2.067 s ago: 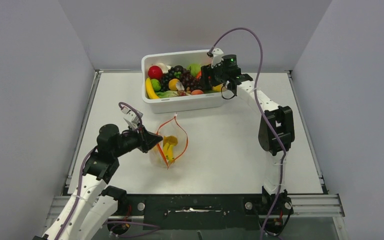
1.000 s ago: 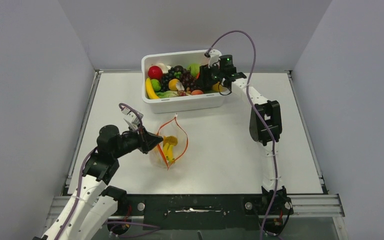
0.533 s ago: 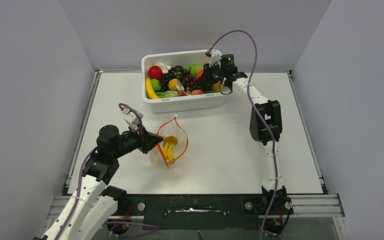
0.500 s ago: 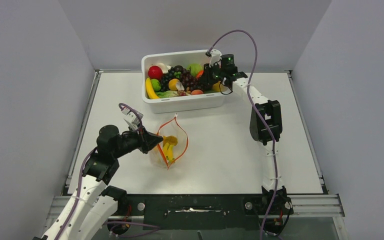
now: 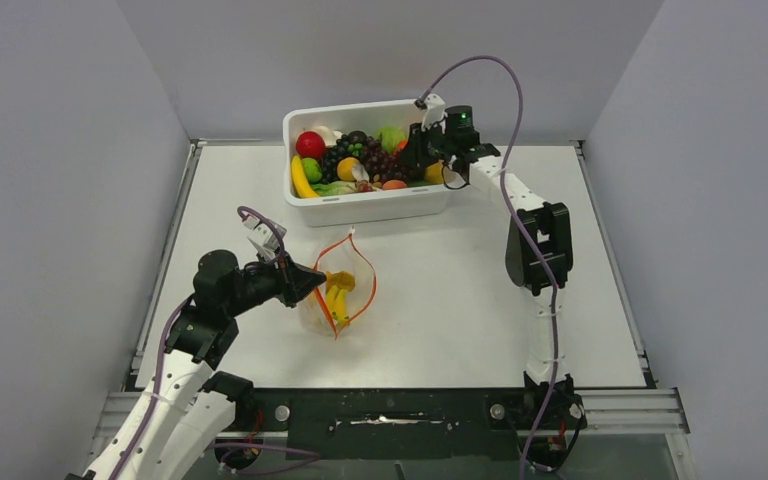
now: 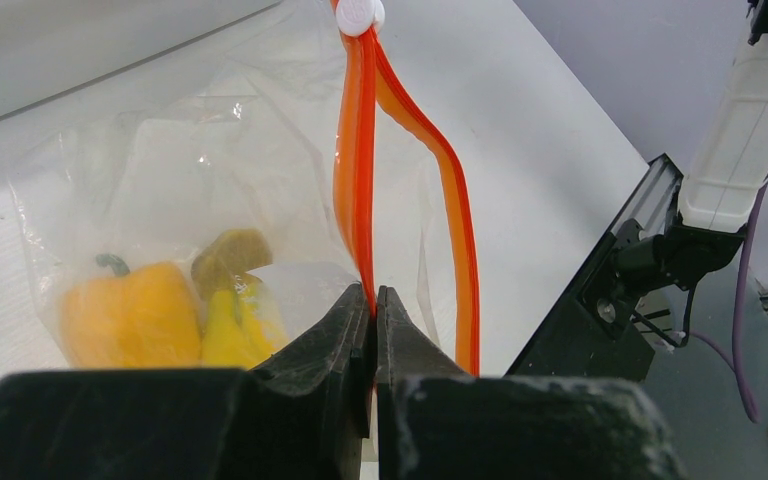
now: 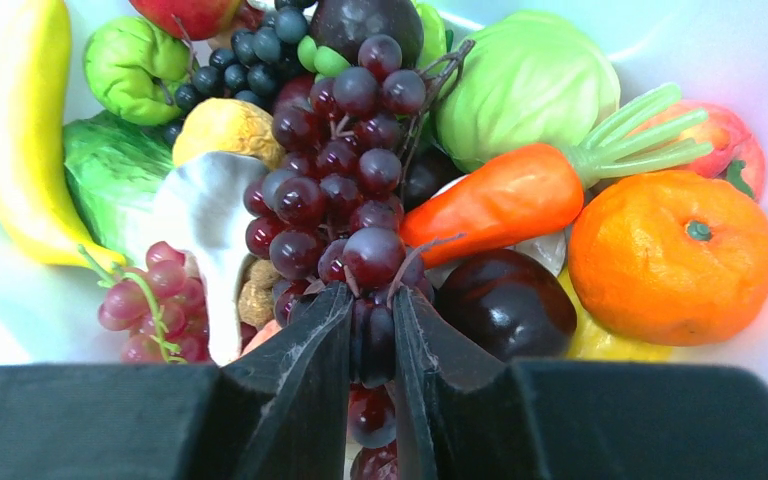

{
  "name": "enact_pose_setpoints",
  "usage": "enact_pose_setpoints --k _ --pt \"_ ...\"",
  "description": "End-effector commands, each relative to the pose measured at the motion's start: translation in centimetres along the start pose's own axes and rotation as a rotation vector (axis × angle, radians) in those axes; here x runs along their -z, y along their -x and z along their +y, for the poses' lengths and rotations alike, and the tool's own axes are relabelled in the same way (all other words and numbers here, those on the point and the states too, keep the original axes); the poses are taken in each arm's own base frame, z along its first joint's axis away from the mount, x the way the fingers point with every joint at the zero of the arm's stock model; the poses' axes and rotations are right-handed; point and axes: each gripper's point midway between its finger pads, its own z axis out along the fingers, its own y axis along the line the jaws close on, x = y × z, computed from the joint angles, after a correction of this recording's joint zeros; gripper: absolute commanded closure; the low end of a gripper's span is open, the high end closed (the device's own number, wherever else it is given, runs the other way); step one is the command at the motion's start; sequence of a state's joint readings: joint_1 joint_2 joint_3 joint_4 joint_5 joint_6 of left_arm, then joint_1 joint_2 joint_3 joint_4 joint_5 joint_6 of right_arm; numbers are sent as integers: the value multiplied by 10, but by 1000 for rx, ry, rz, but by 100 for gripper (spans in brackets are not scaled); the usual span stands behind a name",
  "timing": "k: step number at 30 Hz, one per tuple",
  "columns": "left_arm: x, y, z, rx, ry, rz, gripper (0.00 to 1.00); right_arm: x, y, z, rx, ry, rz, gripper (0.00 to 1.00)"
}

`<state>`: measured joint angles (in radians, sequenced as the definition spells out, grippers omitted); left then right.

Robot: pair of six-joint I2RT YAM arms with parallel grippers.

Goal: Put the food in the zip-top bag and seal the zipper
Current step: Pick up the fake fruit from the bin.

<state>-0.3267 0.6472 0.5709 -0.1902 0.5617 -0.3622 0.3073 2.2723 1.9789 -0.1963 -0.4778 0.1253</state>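
**White table boxed in by plain grey walls**

A white table (image 5: 440, 300) sits inside a three-sided enclosure: back wall (image 5: 380, 50), left wall (image 5: 50, 200) and right wall (image 5: 720, 200), all matte pale grey (with a faint lilac cast). Metal edging (image 5: 165, 260) runs along the table's sides. Aluminium rails (image 5: 620, 405) and a black plate (image 5: 390, 410) cross its near edge. The light is soft and even, with faint shadows. A strip of grey-green floor (image 5: 640, 462) shows below the rails.

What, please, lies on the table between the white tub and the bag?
Nothing: in the top view, the stretch of table between the tub and the bag is bare.
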Motion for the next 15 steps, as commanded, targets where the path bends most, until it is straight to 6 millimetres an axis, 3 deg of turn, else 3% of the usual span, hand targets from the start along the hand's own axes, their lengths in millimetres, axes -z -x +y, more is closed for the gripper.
enact_pose_setpoints --k 1,15 --pt "1 18 -7 -52 -23 -64 100 37 77 21 68 -8 -181 100" --pt "1 19 -7 -54 -17 -69 100 80 94 29 52 -104 -207 100"
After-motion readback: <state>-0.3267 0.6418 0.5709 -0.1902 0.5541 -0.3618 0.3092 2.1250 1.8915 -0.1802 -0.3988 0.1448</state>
